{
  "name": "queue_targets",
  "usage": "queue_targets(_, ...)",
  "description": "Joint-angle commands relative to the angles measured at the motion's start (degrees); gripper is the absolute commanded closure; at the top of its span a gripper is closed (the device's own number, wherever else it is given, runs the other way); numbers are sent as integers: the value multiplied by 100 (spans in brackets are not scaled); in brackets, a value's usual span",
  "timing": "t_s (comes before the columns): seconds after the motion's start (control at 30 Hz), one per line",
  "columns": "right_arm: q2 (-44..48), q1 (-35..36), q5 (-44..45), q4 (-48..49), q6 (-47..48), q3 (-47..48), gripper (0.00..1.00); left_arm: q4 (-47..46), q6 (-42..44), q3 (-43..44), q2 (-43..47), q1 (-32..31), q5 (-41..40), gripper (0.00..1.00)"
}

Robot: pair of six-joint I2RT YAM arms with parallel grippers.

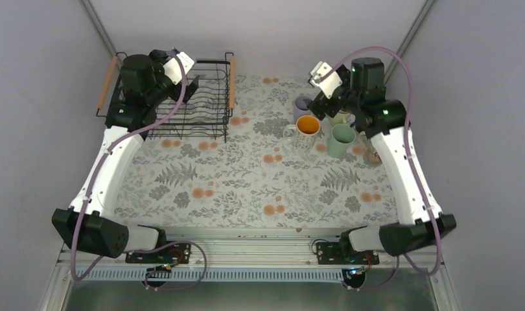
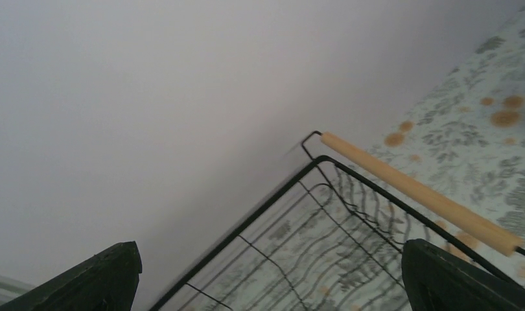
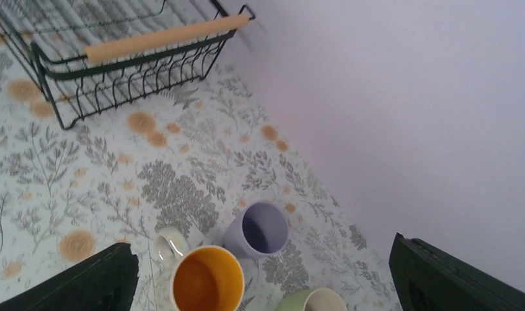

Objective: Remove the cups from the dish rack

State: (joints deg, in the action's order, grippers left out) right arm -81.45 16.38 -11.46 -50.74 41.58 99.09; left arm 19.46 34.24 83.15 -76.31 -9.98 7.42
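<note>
The black wire dish rack (image 1: 201, 103) with wooden handles stands at the far left; no cup shows in the part I can see. It also shows in the left wrist view (image 2: 350, 214) and the right wrist view (image 3: 117, 71). My left gripper (image 2: 266, 285) is open and empty above the rack's middle. Cups stand on the cloth at the far right: a lavender cup (image 1: 303, 105), a mug with orange inside (image 1: 307, 129), a mint green cup (image 1: 341, 139), a light green cup (image 1: 341, 118). My right gripper (image 3: 260, 278) is open and empty above the lavender cup (image 3: 260, 228) and the orange mug (image 3: 207, 280).
A beige patterned cup (image 1: 373, 156) is partly hidden behind my right arm. The floral cloth (image 1: 247, 188) covers the table. Grey walls close in at the back and both sides. The left arm hides the rack's left half from above.
</note>
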Motion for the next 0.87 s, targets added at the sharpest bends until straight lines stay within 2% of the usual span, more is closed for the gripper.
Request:
queue_targets(0.0,512,-55,-65,1255,-952,-1285,0,319,-620,-504,314,-3,153,0)
queue_targets(0.17,1397,-55,-339,1750,-966,-2756,0,-208,-902,-1798,1100,21,-324,0)
queue_targets(0.33,2260,-205,-661,1843,-701,-3589,0,-512,-1180,-2683,1859,30,-291,0)
queue_targets(0.57,2848,-457,-860,1918,-660,-4099,0,-608,-1336,-3177,2238,83,-315,0)
queue_targets(0.7,2909,-527,-868,1980,-677,-4219,0,-595,-1435,-3051,2198,99,-430,0)
queue_targets(0.83,2898,-587,-933,2008,-706,-4256,0,-488,-1449,-2870,2081,99,-160,0)
